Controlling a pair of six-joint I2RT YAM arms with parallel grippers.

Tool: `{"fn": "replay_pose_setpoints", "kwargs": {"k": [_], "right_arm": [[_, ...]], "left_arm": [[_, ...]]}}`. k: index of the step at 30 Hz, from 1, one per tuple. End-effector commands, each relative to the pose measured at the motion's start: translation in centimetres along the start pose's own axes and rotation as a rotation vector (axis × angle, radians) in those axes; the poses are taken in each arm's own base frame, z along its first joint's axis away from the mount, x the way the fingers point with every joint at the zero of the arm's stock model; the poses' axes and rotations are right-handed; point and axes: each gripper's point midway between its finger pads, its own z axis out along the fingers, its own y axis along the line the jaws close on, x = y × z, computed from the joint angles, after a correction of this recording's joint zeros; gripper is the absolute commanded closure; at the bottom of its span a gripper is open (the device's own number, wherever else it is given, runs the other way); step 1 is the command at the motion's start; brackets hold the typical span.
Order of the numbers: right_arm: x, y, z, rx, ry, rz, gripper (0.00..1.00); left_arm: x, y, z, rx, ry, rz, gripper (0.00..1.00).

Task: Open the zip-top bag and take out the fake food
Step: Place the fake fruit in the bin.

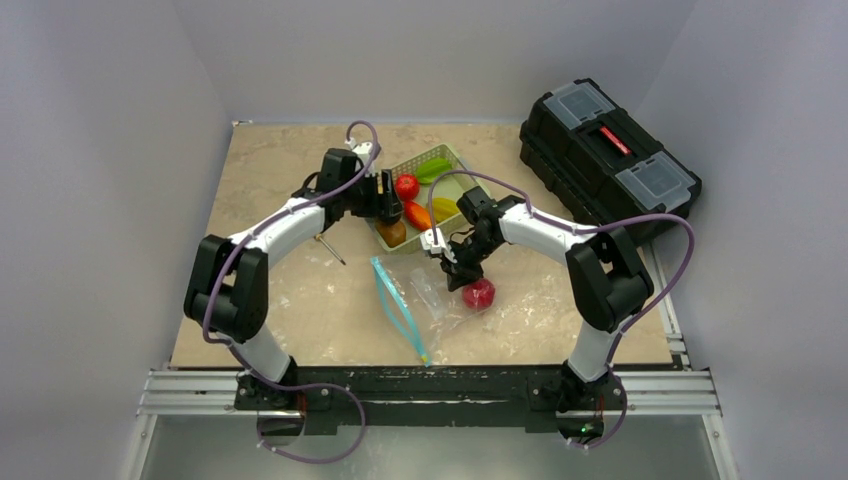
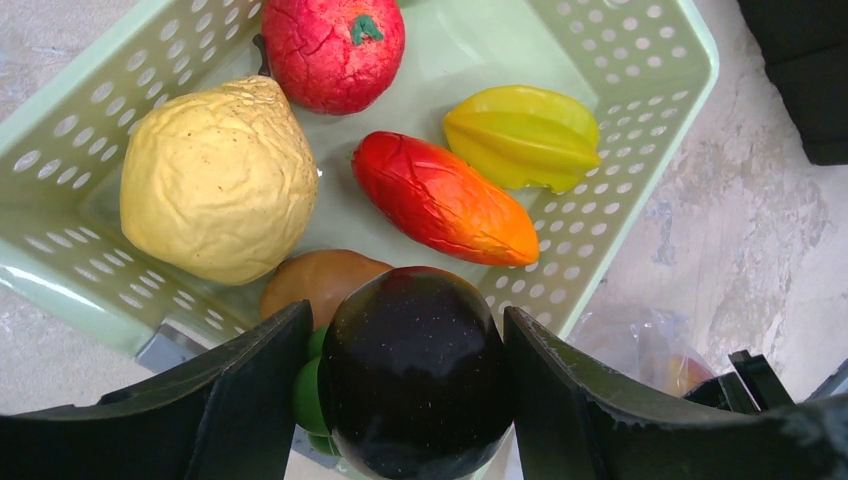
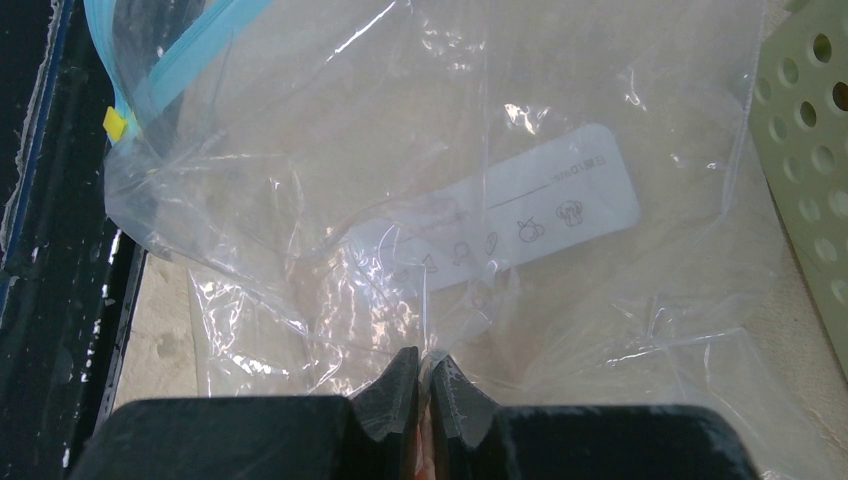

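My left claw, upper centre overhead, clamps a glossy dark-purple plastic eggplant above the pale-green perforated basket. My right claw — pinched together on the clear crinkly zip-top bag — sits mid-frame, red fake fruit beside it.

My left arm and right arm are smooth white tubes between bulky black joint housings, each trailed by a looping purple-grey cable. My claw fingers are matte black blocky wedges. My black bases sit on a silver rail.
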Motion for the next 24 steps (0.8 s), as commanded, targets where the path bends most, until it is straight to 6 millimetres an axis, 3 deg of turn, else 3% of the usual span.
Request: {"fn": "replay_pose_setpoints", "kwargs": {"k": [1,7,14,18,24], "right_arm": [[-0.6,0.1,-0.7,0.010,-0.014,-0.025,0.93],[-0.6,0.0,-0.6,0.009,-0.014,-0.025,0.93],[-0.6,0.1,-0.6,0.008,-0.014,-0.027,0.93],[-0.5,0.1,-0.6,0.008,-0.011,-0.027,0.92],[-0.5,0.1,-0.7,0.010,-0.009,-0.032,0.92]], "left_arm": [[-2.6,-0.1,0.5,-0.006,-0.046,0.002,0.49],[-3.3,-0.1,-0.4,-0.021,-0.080,0.020,0.30],[-5.4,-1.1,-4.2,-0.030,-0.183,0.078,0.19],[-5.9,-1.1,-6.8,-0.059,-0.240,0.096,0.03],[-5.3,-0.3,-9.8,-0.087,-0.302,0.052,0.00]]}}
